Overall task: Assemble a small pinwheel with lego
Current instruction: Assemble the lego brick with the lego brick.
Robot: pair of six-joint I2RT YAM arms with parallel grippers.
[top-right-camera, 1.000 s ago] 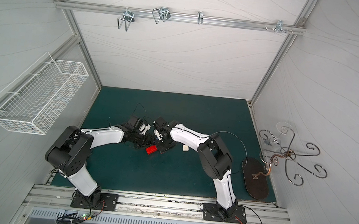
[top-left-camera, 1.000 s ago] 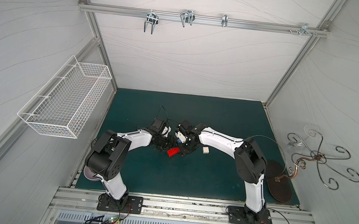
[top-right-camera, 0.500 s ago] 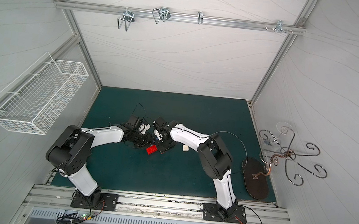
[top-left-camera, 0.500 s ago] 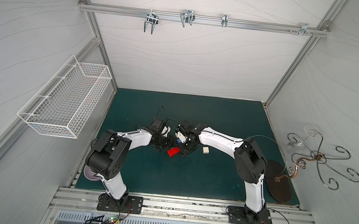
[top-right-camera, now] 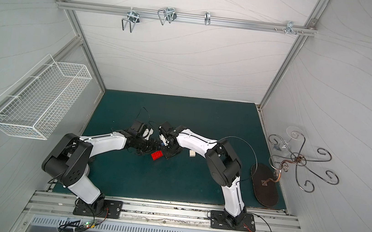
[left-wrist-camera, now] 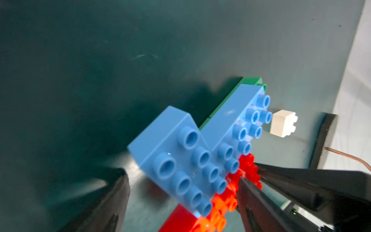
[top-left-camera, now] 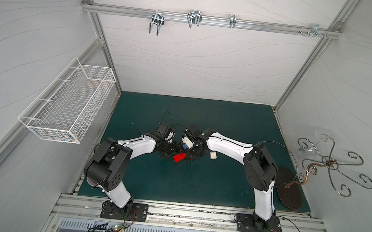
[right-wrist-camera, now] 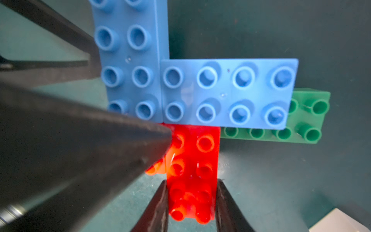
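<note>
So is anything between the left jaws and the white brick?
Yes. The half-built pinwheel sits right between the left gripper and the white brick, which lies loose on the mat beyond its far end. The right gripper also stands there, jaws flanking the red brick.

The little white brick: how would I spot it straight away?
On the dark green mat, near its middle, sits a cluster of red, blue and green bricks. Just beside that cluster, apart from it, lies the white brick. It is the only white one, smaller and square, joined to nothing.
</note>
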